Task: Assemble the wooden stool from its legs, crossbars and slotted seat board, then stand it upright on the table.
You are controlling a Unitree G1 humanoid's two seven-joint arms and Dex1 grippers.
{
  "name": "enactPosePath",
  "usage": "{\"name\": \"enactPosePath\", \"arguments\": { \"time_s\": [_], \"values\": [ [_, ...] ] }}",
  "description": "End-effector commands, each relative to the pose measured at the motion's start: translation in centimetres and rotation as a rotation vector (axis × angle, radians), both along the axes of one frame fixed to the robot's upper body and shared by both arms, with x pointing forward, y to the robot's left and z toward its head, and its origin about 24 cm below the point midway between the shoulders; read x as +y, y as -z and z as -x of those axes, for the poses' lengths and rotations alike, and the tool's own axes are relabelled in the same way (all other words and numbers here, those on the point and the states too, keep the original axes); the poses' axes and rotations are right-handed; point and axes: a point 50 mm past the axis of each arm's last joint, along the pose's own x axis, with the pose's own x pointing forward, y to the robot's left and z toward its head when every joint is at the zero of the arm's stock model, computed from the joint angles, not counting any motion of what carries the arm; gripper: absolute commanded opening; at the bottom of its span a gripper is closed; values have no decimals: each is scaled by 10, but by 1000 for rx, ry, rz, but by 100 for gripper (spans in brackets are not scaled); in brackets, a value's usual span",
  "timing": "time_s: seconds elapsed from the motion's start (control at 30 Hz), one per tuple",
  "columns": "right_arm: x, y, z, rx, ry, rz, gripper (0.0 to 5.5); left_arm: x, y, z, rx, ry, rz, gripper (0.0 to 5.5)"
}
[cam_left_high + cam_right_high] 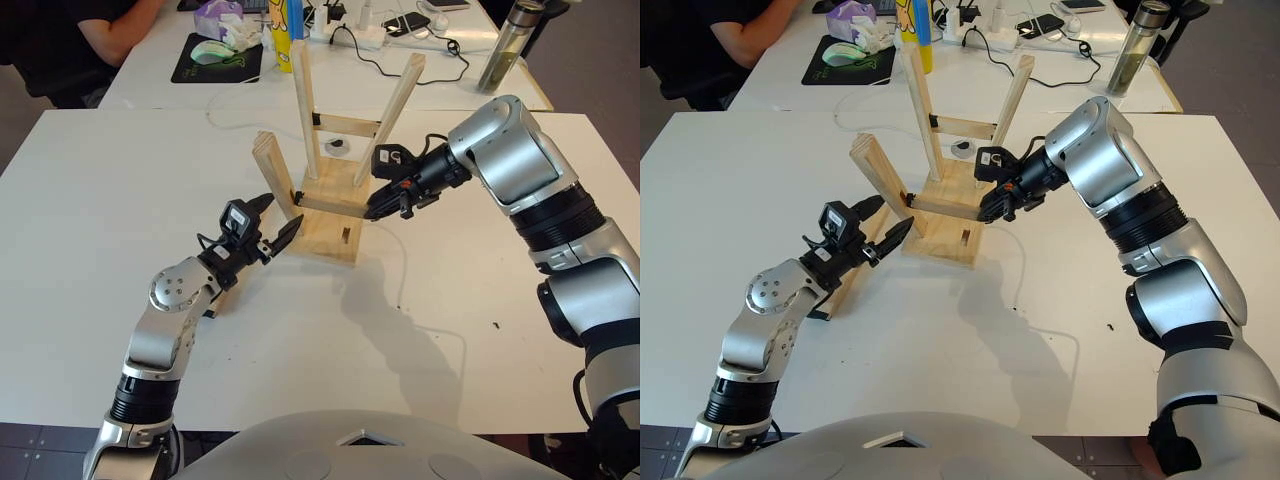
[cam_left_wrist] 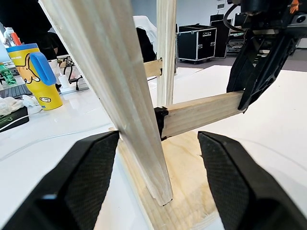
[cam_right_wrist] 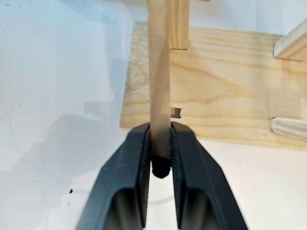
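The stool stands upside down, its slotted seat board [image 1: 335, 240] flat on the white table with three legs pointing up. My right gripper [image 1: 383, 205] is shut on the free end of a crossbar [image 3: 159, 86] whose other end joins the tilted front-left leg [image 1: 272, 165]. That end hangs over the board near an empty slot [image 3: 176, 112]. My left gripper [image 1: 274, 222] is open, with its fingers on either side of the same leg's base [image 2: 139, 143] without touching it. Another wooden piece [image 1: 843, 288] lies on the table, partly under my left arm.
A thin cable [image 1: 402, 270] runs over the table to the right of the stool, and a small round object [image 1: 336, 146] lies behind it. The table behind carries a yellow cup [image 1: 283, 30], a mouse pad [image 1: 215, 58], cables and a bottle [image 1: 505, 45].
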Motion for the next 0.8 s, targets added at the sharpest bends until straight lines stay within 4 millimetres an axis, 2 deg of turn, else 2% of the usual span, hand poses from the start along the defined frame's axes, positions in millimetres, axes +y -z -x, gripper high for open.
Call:
{"name": "enactPosePath", "arguments": {
  "time_s": [0.03,0.43,0.67,0.8],
  "values": [
    [7,-9,-2,-34,-35,7,43,-1,2,2,8,1,-2,307],
    [19,-20,-1,-68,-81,-2,43,-1,5,4,20,-9,3,307],
    [35,-25,5,-108,-178,32,43,-2,5,2,16,-17,11,307],
    [43,-36,8,-127,-215,14,43,-2,6,3,18,-28,14,307]
  ]
}}
